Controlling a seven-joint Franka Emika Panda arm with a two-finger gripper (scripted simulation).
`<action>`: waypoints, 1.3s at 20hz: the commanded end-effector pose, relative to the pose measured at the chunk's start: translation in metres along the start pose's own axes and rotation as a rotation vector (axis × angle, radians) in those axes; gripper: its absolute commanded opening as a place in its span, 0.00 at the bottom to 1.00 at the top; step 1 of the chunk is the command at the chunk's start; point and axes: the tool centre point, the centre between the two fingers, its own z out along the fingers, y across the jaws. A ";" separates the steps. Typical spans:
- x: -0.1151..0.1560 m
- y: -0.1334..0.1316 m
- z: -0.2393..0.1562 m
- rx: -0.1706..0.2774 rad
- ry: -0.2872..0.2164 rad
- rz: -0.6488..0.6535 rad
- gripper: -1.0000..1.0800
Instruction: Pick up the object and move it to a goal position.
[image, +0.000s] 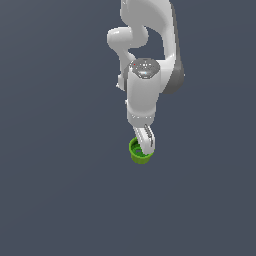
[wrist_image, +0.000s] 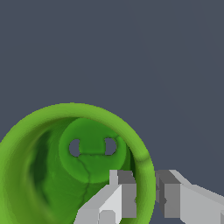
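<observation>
The object, a small bright green cup (image: 138, 155), stands directly under the white arm in the exterior view. My gripper (image: 145, 144) reaches down onto its rim. In the wrist view the cup (wrist_image: 48, 175) fills the lower part of the picture, and I can see into it down to two small holes in its bottom. My gripper (wrist_image: 146, 183) straddles the thick rim. One finger (wrist_image: 124, 194) is inside the cup and the other finger (wrist_image: 171, 194) is outside, with the wall filling the narrow gap between them. I cannot tell whether the cup rests on the floor.
A plain dark grey-blue surface (image: 60, 190) spreads all around the cup in both views. No other object, container or edge shows. The arm's own links (image: 145, 90) rise above the cup.
</observation>
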 end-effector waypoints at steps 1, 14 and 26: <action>0.001 0.009 -0.026 0.003 0.000 0.000 0.00; 0.009 0.051 -0.139 0.003 0.002 0.000 0.00; 0.010 0.061 -0.174 0.003 0.003 -0.001 0.00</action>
